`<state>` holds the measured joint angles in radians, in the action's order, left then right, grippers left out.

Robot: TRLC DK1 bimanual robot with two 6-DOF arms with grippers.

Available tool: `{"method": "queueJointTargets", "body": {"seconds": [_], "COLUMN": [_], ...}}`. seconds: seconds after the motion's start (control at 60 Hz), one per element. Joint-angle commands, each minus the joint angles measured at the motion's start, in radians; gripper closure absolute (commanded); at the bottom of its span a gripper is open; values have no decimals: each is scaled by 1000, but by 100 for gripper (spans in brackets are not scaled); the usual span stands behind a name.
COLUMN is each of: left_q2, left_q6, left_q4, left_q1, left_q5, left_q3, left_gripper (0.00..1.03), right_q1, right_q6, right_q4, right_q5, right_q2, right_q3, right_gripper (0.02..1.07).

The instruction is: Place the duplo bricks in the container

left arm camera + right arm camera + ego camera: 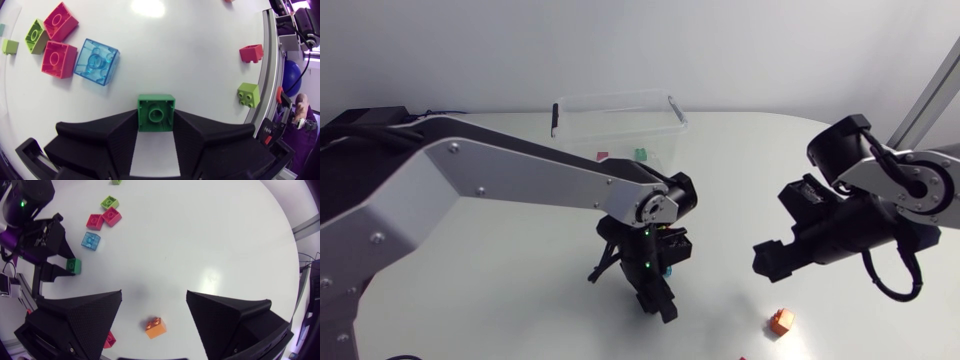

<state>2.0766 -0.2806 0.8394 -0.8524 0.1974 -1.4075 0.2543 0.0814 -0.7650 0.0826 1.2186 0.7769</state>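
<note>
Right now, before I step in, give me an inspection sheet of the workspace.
Surface: white table, bricks scattered on it.
Job's things: clear container at the far edge; green brick between the left fingers; blue translucent brick, pink bricks and lime brick clustered ahead of it; orange brick under the right gripper.
Clutter: nothing seen.
Grippers: left gripper shut on green brick; right gripper open.
Cables: black cable looped beneath the right arm.
Surroundings: nothing seen reaching over the table.

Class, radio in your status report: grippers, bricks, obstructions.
Left gripper: jaws shut on green brick. Right gripper: jaws open, empty. No obstruction seen toward container.
</note>
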Motion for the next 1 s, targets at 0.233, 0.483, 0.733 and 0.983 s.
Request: {"method": "queueJointTargets", "body": {"seconds": [0.233,0.483,0.733,0.983], "left_q2": [-147,-280,-374,-424], "left_q6": [41,61,107,169], "left_q4": [6,-5,-106,-263], "left_q1": [53,119,220,293], "left_q5": [10,10,10,8], "left_q3": [4,-16,-31,-34], "left_gripper": [77,77,77,77], "right_q1": [-38,-43,-47,-47], "right_q6": [201,290,317,327], "right_q4": [-37,-31,-26,1], "right_q5": [14,5,-7,-18], "right_q2": [13,22,48,98], "right_q3": [-126,-189,-202,-217], "right_gripper": [11,11,15,22]}}
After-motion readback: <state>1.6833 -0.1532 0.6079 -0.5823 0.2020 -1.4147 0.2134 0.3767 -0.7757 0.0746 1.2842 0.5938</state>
